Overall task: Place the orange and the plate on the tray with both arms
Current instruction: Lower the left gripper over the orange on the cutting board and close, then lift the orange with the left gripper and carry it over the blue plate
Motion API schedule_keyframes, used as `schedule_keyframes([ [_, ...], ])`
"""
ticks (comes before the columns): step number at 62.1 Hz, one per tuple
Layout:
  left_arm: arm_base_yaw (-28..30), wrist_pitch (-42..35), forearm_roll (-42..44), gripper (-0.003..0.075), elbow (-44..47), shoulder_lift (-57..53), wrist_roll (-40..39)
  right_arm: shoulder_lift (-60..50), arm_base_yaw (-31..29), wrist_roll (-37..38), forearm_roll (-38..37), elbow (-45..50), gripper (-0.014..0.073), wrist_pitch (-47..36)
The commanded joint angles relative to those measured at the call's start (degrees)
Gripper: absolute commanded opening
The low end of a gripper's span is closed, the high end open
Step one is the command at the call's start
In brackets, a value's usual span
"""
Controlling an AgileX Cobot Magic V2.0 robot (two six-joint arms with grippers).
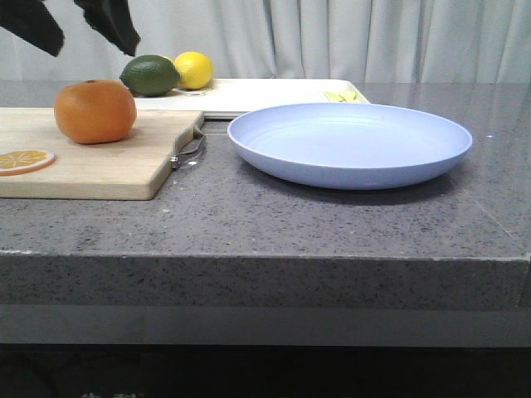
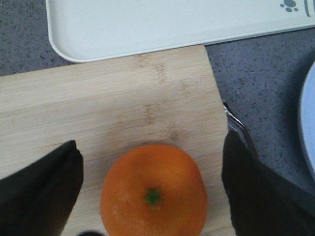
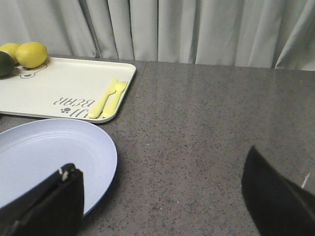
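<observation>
Right, you have both wrist cameras looking past spread fingers.

Left gripper (image 2: pixel 152 191): jaws wide apart, one dark finger (image 2: pixel 39 189) on each side of the fruit, neither touching it. In the front view you see the fingertips hanging in the air above the board.

Orange (image 2: pixel 154 191): sits on the wooden cutting board (image 2: pixel 123 103), stem up, centred between your left fingers. In the front view it rests toward the board's far side, well apart from the plate.

Right gripper (image 3: pixel 162 196): jaws spread wide and holding nothing. One finger (image 3: pixel 49 206) overlaps the plate's rim in the wrist view; it does not touch. The other finger hangs over bare countertop (image 3: pixel 206 128).

Plate (image 1: pixel 349 144): lies flat on the grey countertop, just beside the board's metal handle (image 1: pixel 190 149) and just in front of the tray.

Tray (image 3: pixel 64 91): sits at the back of the table, behind both board and plate. It carries a lemon (image 1: pixel 193 70), a dark green fruit (image 1: pixel 150 75) and yellow plastic cutlery (image 3: pixel 109 98).

Orange slice (image 1: pixel 25 160): lies flat on the board's near left part, apart from the whole orange.
</observation>
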Motion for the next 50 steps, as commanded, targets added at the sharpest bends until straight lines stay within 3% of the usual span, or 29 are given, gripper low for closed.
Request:
schedule_keyframes([
  [1, -0.33, -0.2, 0.43, 0.0557, -4.25, 0.39, 0.01, 0.33, -0.04, -0.18, 0.18, -2.11, 0.0652, -4.87],
  [23, -0.6, 9.39, -0.08, 0.0557, -6.06, 5.94, 0.01, 0.33, -0.04, -0.18, 0.18, -2.11, 0.0652, -4.93],
  [38, -0.6, 11.37, -0.08, 0.0552, -6.06, 5.94, 0.01, 0.33, -0.04, -0.18, 0.18, -2.11, 0.0652, -4.98],
  [50, -0.6, 11.73, -0.08, 0.0384, -6.06, 5.94, 0.01, 0.33, -0.04, -0.18, 0.18, -2.11, 0.0652, -4.92],
])
